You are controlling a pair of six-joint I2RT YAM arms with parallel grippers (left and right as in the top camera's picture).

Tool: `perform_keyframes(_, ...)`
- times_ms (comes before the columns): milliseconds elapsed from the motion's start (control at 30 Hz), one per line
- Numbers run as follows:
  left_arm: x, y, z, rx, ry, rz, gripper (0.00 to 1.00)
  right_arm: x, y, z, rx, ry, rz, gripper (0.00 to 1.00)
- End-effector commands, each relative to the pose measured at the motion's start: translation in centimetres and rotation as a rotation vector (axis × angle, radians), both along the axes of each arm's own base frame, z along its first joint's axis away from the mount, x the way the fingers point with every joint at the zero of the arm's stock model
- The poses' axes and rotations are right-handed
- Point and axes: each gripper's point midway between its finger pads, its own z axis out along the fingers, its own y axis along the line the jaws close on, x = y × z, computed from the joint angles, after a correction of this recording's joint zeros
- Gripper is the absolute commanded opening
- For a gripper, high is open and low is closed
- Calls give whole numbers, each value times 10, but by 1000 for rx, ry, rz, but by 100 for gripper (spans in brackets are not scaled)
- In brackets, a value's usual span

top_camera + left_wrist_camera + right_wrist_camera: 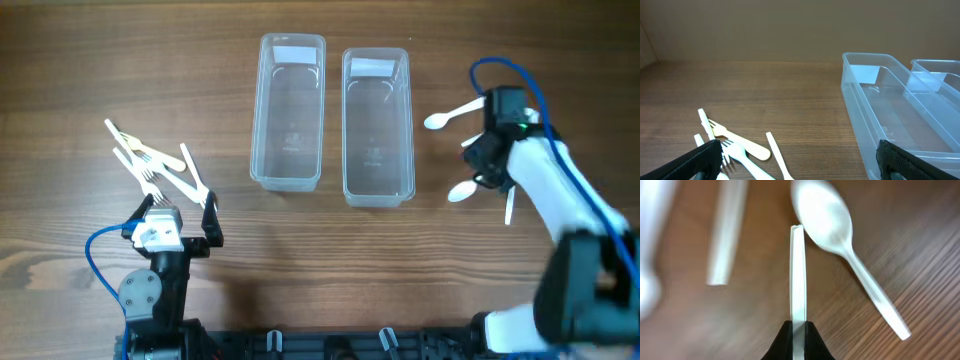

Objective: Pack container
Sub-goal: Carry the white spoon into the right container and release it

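Observation:
Two clear plastic containers stand side by side at the table's middle; both look empty. My right gripper is shut on the handle of a white plastic utensil, held just above the wood; its spoon head shows in the overhead view. A white spoon lies beside it, and spoons show in the overhead view. My left gripper is open and empty, just in front of a pile of white forks, which also show in the left wrist view.
The nearer container is to the right of my left gripper. Another white handle lies left of the held utensil. Blue cables run along both arms.

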Motion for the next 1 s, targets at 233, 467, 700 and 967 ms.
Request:
perform_keyframes(233, 0, -2, -1, 20, -4, -11, 100, 27, 150, 165, 60, -567, 813, 4)
perform_keyframes(467, 0, -2, -1, 20, -4, -10, 100, 55, 220, 78, 109, -418, 969, 25)
perform_keyframes(700, 0, -2, -1, 20, -4, -11, 100, 51, 172, 119, -99, -397, 840, 87)
perform_keyframes(967, 0, -2, -1, 20, -4, -10, 100, -42, -12, 135, -138, -91, 365, 94)
